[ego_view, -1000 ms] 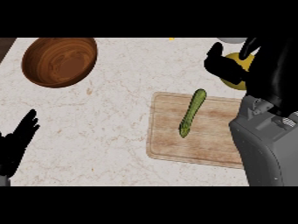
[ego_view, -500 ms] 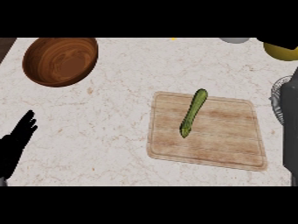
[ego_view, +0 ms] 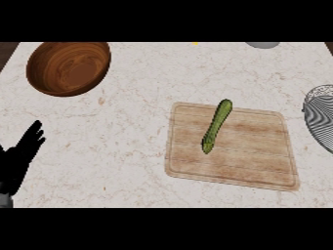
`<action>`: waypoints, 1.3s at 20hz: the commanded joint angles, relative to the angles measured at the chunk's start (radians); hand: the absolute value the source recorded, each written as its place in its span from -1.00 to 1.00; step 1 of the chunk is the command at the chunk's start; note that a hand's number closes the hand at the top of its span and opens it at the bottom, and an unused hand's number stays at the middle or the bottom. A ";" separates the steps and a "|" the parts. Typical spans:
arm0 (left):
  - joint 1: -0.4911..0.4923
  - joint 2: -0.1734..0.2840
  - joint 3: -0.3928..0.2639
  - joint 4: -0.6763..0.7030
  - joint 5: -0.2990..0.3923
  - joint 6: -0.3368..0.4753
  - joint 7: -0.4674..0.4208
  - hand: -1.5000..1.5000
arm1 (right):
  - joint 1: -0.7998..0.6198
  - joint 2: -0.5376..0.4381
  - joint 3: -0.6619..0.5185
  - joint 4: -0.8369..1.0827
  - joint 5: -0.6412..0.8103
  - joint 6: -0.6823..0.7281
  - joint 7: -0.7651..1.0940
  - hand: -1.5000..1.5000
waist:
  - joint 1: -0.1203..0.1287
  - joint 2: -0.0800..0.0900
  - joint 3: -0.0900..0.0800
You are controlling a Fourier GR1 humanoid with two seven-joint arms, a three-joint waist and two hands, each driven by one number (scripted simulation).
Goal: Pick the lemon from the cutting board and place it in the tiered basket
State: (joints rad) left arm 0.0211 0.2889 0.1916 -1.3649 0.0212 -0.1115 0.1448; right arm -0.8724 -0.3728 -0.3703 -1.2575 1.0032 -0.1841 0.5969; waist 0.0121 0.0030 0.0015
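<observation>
No lemon shows anywhere in the head view, so where it lies cannot be told. The cutting board, where the task places it, carries only a slim green vegetable, which lies near the board's left side, slanting from upper right to lower left, with its upper tip reaching just past the board's far edge. The board itself sits right of centre on the pale marbled counter, slightly skewed, and the rest of its wood grain is bare.

At the right edge of the view, a basket of grey wire mesh is partly cut off by the frame; it stands just beside the board's right corner without touching it. What is in it cannot be made out.

The right hand is out of the view, so its state cannot be told.

Well apart, toward the far left corner, a brown wooden bowl rests on the counter. A small grey rounded object peeks in at the far edge.

The left hand rests at the lower left, fingers straight and spread upward, grasping nothing.
</observation>
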 commanded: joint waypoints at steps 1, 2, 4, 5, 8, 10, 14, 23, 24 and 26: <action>0.039 -0.012 -0.014 -0.115 0.006 0.001 0.081 0.00 | -0.039 -0.039 -0.027 0.161 -0.042 -0.084 -0.088 1.00 | 0.005 -0.001 -0.001; -0.017 0.032 0.035 0.002 0.022 -0.025 0.020 0.00 | -0.062 -0.084 -0.082 0.255 -0.090 -0.104 -0.168 1.00 | 0.009 0.004 -0.001; 0.016 -0.019 -0.007 -0.012 -0.011 0.009 -0.015 0.00 | 0.062 -0.219 0.126 0.209 0.217 0.071 -0.126 1.00 | 0.004 0.015 -0.006; 0.028 0.003 0.009 0.001 0.002 -0.014 -0.024 0.00 | 0.066 -0.244 0.137 0.208 0.225 0.104 -0.130 1.00 | -0.002 0.006 -0.005; 0.057 -0.002 -0.001 -0.054 0.004 -0.014 0.018 0.00 | -0.008 -0.298 0.175 0.277 0.259 0.154 -0.168 1.00 | 0.017 0.001 -0.002; -0.008 0.028 0.024 0.004 0.021 -0.039 0.007 0.00 | -0.044 -0.362 0.195 0.308 0.272 0.213 -0.225 1.00 | 0.004 0.002 -0.003; -0.010 0.018 0.029 0.012 0.011 -0.027 0.004 0.00 | -0.066 -0.401 0.189 0.375 0.267 0.208 -0.316 1.00 | 0.000 0.000 -0.002; 0.031 -0.008 0.010 -0.072 0.007 -0.029 0.038 0.00 | -0.146 -0.459 0.226 0.577 0.331 0.225 -0.435 1.00 | 0.013 0.002 -0.001; -0.022 -0.002 0.023 0.010 -0.019 -0.006 0.000 0.00 | -0.171 -0.440 0.216 0.594 0.320 0.239 -0.424 1.00 | 0.007 0.003 -0.002; 0.056 0.002 0.033 -0.042 0.018 -0.046 -0.004 0.00 | -0.141 -0.424 0.185 0.559 0.287 0.337 -0.347 1.00 | 0.002 -0.003 -0.002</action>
State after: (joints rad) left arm 0.0476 0.2830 0.2041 -1.4052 0.0172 -0.1339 0.1629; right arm -1.0078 -0.8105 -0.1681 -0.7261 1.3013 0.0767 0.2042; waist 0.0169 0.0030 -0.0003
